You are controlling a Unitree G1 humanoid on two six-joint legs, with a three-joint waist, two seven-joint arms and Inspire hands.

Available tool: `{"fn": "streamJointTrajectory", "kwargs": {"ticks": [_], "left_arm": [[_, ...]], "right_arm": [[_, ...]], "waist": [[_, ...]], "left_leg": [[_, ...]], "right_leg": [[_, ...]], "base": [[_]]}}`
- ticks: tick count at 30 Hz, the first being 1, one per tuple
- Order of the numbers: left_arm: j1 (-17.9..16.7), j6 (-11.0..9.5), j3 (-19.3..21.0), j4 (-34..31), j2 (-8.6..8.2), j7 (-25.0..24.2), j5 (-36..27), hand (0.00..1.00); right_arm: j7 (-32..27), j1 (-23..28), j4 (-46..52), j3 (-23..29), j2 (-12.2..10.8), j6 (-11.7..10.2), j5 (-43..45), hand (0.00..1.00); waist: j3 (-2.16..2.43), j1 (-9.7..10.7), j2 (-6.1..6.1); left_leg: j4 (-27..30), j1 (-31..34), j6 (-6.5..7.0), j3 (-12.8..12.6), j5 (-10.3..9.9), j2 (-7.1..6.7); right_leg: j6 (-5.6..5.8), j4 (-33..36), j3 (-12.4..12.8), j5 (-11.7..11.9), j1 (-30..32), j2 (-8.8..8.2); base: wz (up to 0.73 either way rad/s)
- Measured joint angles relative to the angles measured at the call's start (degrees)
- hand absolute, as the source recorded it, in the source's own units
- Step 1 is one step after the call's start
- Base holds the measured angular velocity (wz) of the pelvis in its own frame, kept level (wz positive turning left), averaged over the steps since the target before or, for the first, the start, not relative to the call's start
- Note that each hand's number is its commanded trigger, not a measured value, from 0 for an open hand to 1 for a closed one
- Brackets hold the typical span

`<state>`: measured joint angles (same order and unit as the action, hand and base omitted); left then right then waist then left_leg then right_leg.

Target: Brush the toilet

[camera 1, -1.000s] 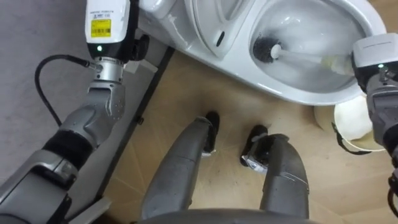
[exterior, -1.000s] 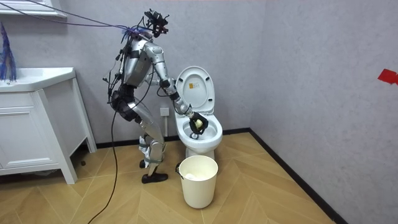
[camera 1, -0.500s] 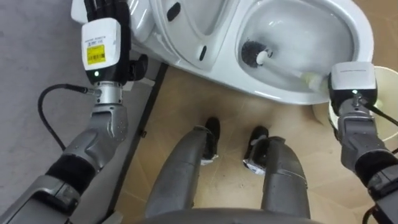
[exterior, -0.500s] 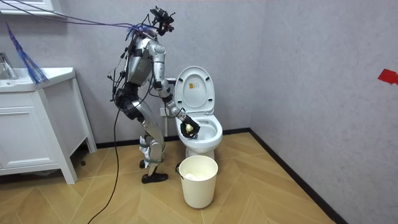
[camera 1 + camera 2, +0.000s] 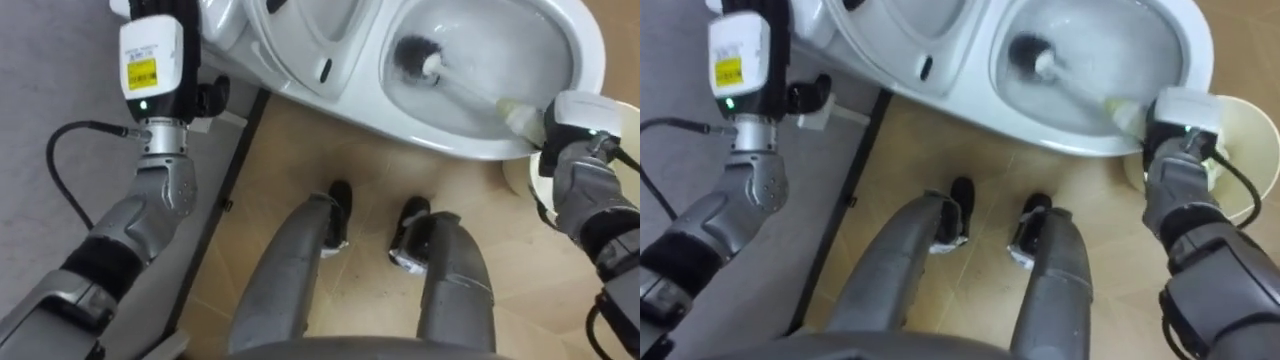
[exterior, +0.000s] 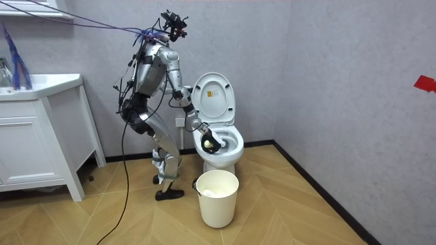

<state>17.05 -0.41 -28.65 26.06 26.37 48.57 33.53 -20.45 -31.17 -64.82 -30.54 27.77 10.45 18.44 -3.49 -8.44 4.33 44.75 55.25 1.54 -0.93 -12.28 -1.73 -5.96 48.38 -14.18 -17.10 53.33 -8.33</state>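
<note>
Grey walls and a wood floor (image 6: pixel 286 211) laid in a herringbone pattern are seen in the room view, with a white cabinet (image 6: pixel 34 150) at that view's left. A white toilet (image 5: pixel 585 60) is set against the back wall, its lid (image 6: pixel 213 99) raised upright. A cream bucket (image 6: pixel 218 197) is placed on the floor just in front of the toilet.

The robot is seen standing on the floor close beside the toilet, on the room view's left of it, bent forward over the bowl, with both feet near the toilet's base.

The brush (image 5: pixel 465 88) is held in the right hand (image 5: pixel 578 115) at the bowl's near rim. Its pale handle is slanted down from that hand into the bowl, and its dark bristle head (image 5: pixel 412 58) is placed low against the wet inner wall. In the eye views the right hand's fingers are covered by the back of the hand; in the room view they are seen closed round the pale grip.

The left hand (image 5: pixel 152 55) is raised at the eye view's upper left, beside the toilet's rear part and over the grey wall side. Its fingers are cut off by the picture's top edge, so it cannot be told whether they are spread or curled.
</note>
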Motion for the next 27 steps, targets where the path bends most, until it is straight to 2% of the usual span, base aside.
{"fn": "streamJointTrajectory", "kwargs": {"ticks": [1,3,6,10,16,20,24,27], "left_arm": [[0.4,0.3,0.0,0.0,0.0,-0.1,0.2,0.0],[1.9,0.8,0.0,0.0,-0.02,-1.2,0.4,0.0],[3.0,1.4,0.0,0.0,-0.16,-1.9,1.2,0.0],[3.0,1.9,0.0,0.2,-0.29,-2.0,2.5,0.0],[3.1,3.0,0.6,0.9,-0.97,-2.8,4.9,0.0],[3.2,3.0,0.7,1.4,-1.2,-4.6,5.1,0.0],[2.6,2.8,0.3,1.4,-2.2,-6.6,5.3,0.0],[2.1,2.5,0.3,1.3,-2.39,-6.9,5.3,0.0]], "right_arm": [[0.0,-0.9,-0.4,0.7,0.0,0.1,-0.6,1.0],[0.0,-4.5,-3.7,0.7,-0.1,-0.1,-0.5,1.0],[0.0,-4.8,-4.5,1.0,-0.1,-0.6,-0.8,1.0],[0.0,-4.7,-4.5,2.1,-0.1,-1.0,-0.2,1.0],[-0.2,-4.6,-4.3,2.6,-0.1,-1.0,8.1,1.0],[0.0,-4.4,-4.1,2.0,-0.3,-0.6,16.9,1.0],[2.2,-1.8,-2.3,-3.7,1.1,1.5,26.4,1.0],[3.2,-0.4,-0.6,-4.2,1.2,2.7,29.0,1.0]], "waist": [[-0.05,0.0,-0.08],[-0.58,0.2,-0.9],[-0.87,0.4,-1.64],[-0.88,0.7,-1.66],[-0.78,0.6,-1.49],[-0.74,-0.2,-0.73],[-0.7,-2.0,1.68],[-0.66,-2.5,1.85]], "left_leg": [[0.1,0.3,0.04,0.0,0.0,-0.05],[0.3,0.4,0.3,-0.3,0.3,-0.4],[0.3,0.4,0.4,0.0,0.4,-0.82],[0.4,0.4,0.51,-0.1,0.5,-1.19],[0.9,0.2,0.62,-0.1,0.5,-1.05],[0.2,-0.7,0.53,0.0,0.5,-0.89],[-0.6,-2.4,0.36,1.1,0.4,-0.67],[-1.1,-2.6,0.08,0.9,0.4,-0.57]], "right_leg": [[0.01,0.4,0.0,0.0,0.2,-0.11],[0.18,1.2,0.5,0.1,0.8,-0.59],[0.5,1.5,0.7,0.3,0.8,-0.66],[0.58,2.1,0.6,0.4,0.9,-1.34],[0.51,2.2,0.3,0.4,0.5,-1.38],[0.24,1.2,-0.2,0.5,-0.6,-1.17],[0.48,-0.5,-0.9,0.5,-2.9,-0.51],[0.36,-0.8,-0.9,0.5,-2.9,-0.45]], "base": [[0.04],[0.0],[0.06],[0.0],[-0.01],[-0.03],[0.02],[0.02]]}}
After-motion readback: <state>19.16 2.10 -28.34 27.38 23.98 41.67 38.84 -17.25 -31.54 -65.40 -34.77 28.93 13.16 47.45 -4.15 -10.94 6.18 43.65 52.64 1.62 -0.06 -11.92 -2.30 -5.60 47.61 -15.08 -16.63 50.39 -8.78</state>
